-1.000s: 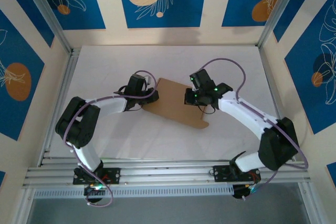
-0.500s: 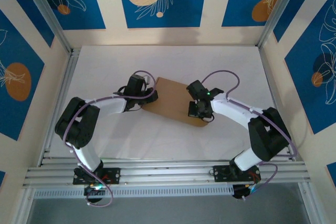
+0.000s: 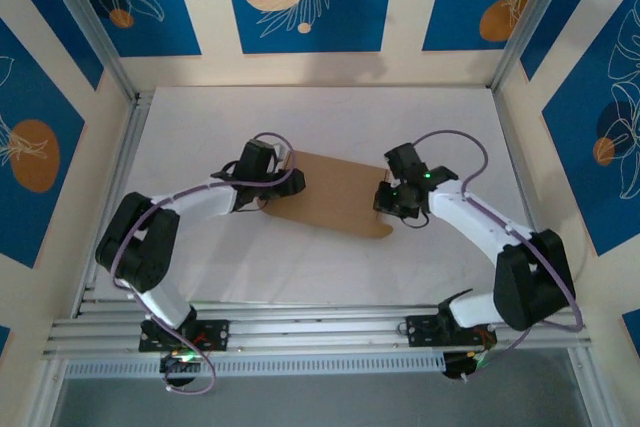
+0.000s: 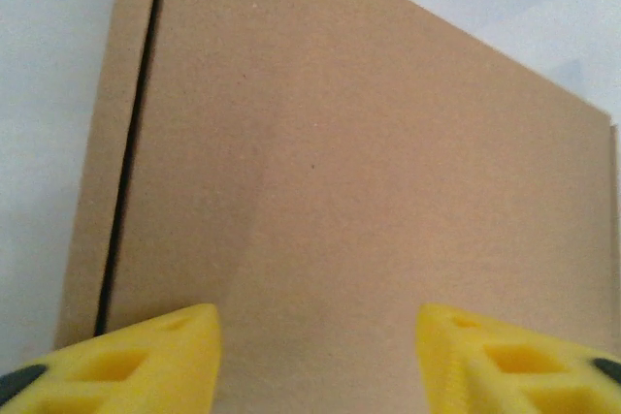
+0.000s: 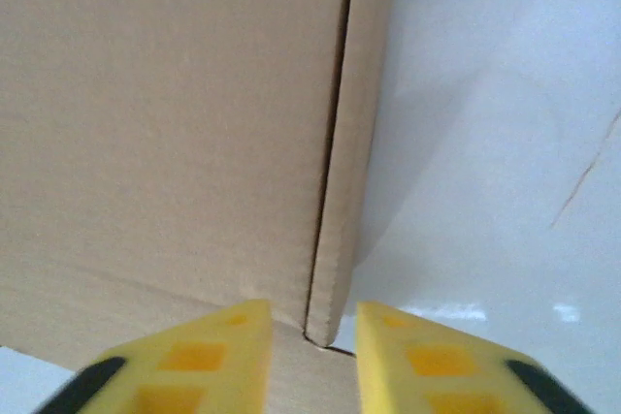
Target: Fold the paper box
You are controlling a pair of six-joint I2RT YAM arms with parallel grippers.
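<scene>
Left gripper [image 4: 315,329]: jaws parted wide, holding nothing. The paper box [image 4: 369,172] lies flat directly ahead of it, with a side flap's seam running in beside one finger.

Right gripper [image 5: 310,322]: jaws narrowly parted, straddling the box's folded edge. As far as can be judged, they are not clamping it. Bare tabletop [image 5: 485,143] lies beyond that edge.

Risk: with neither gripper holding, any push on a flap may slide the whole box across the smooth tabletop. If the right jaws close off-centre, they could crumple the edge rather than bend it along the crease.

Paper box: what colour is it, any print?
The paper box is plain brown, unprinted; it shows best in the left wrist view.
</scene>
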